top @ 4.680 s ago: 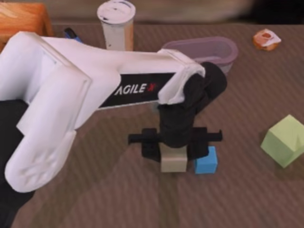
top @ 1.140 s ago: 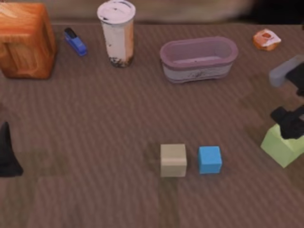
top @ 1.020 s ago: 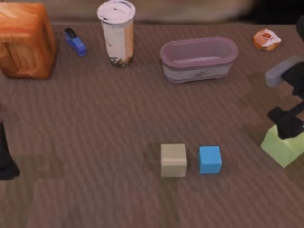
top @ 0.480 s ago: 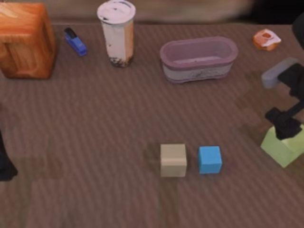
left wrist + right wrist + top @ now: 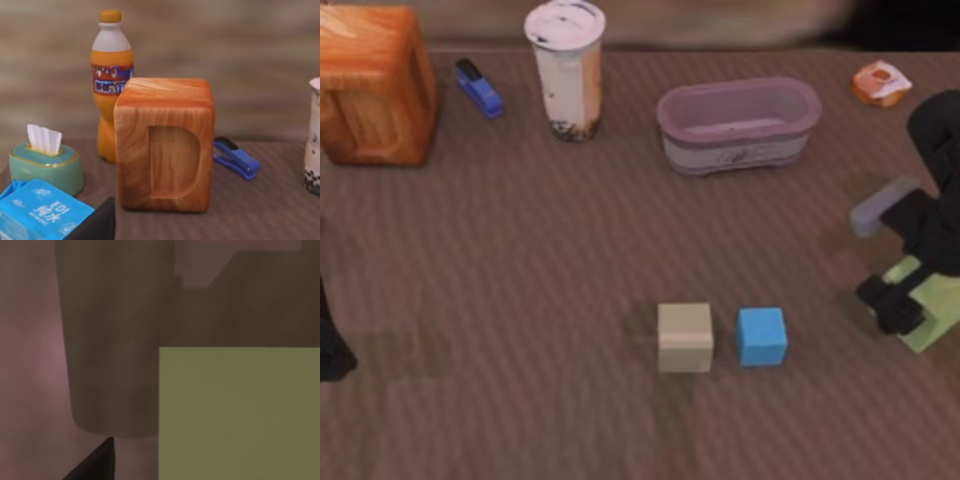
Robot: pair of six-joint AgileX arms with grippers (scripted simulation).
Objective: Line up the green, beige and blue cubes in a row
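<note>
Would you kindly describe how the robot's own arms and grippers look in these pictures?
The right arm shows at the top view's right edge as rounded matte-black segments with a grey block-shaped part, ending in a black right gripper with blocky fingers. The left arm shows only as a black sliver at the left edge. No cables or markings are visible.

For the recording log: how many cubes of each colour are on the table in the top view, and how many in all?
Green cube: 1, under the right gripper
Beige cube: 1
Blue cube: 1
Total: 3 cubes
</note>
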